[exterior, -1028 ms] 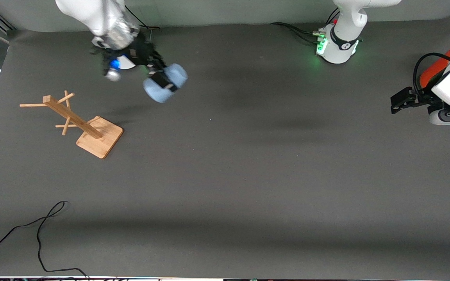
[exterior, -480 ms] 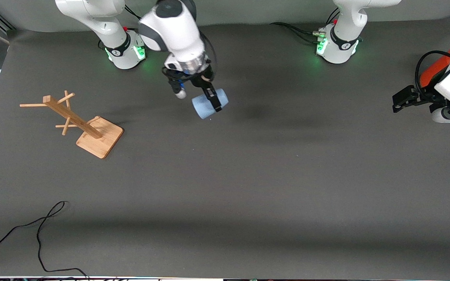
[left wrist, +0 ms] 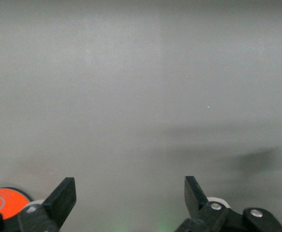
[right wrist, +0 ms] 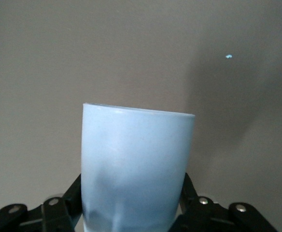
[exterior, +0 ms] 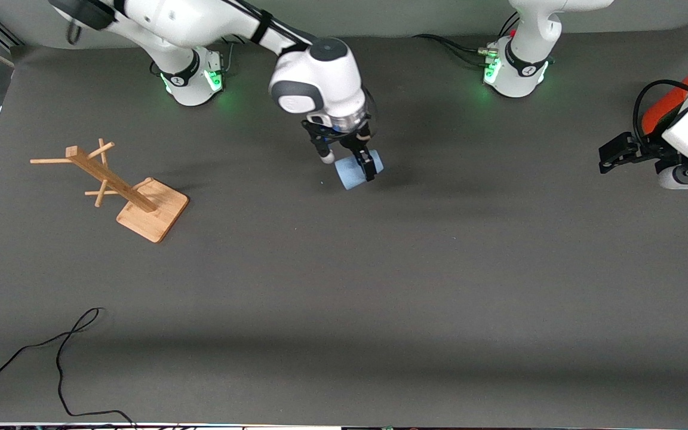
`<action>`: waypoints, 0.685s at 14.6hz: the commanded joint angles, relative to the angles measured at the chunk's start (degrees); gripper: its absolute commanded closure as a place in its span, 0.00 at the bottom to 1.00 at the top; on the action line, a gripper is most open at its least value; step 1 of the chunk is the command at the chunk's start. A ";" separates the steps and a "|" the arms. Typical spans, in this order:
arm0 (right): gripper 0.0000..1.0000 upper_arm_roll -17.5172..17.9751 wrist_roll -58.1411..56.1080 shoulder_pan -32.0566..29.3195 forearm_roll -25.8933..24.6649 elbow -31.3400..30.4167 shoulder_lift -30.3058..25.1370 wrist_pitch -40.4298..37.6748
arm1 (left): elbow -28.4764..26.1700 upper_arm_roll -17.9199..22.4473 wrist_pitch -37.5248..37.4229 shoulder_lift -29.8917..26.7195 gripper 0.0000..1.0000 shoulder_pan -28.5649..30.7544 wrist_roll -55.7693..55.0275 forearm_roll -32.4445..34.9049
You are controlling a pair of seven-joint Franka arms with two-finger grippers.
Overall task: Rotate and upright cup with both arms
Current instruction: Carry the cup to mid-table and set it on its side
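Midway through, the right claw [exterior: 361, 165] grips the cup [exterior: 353, 172] sideways above the worktop [exterior: 344, 286] centre (setting it down comes next), so the left claw [exterior: 613, 154], waiting spread apart, stays put.

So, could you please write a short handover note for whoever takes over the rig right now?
Right gripper: shut on the pale-blue cup, held on its side over the mid-table.
Left gripper: open, holding nothing, waiting at the left arm's end of the table.
Wooden mug tree: untouched at the right arm's end.
Done: cup picked up.
Left: set the cup down, let go, rotate, stand it upright.
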 commanded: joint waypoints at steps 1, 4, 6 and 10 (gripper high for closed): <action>0.49 -5.29 4.69 8.30 -3.29 6.53 5.57 -4.43 | -1.05 0.10 -0.81 -1.18 0.00 -0.17 -0.01 0.18; 0.48 -9.34 7.33 13.31 -3.29 8.38 7.68 -4.52 | -0.96 0.10 -0.81 -0.83 0.00 -0.35 0.26 0.44; 0.41 -11.80 8.65 16.22 -3.11 9.96 8.91 -4.52 | -0.79 0.10 -0.81 -0.74 0.00 -0.26 0.52 0.53; 0.00 -12.60 9.53 16.76 -3.55 10.84 9.88 -5.05 | -0.61 0.10 -0.72 -0.57 0.00 -0.26 -0.18 0.53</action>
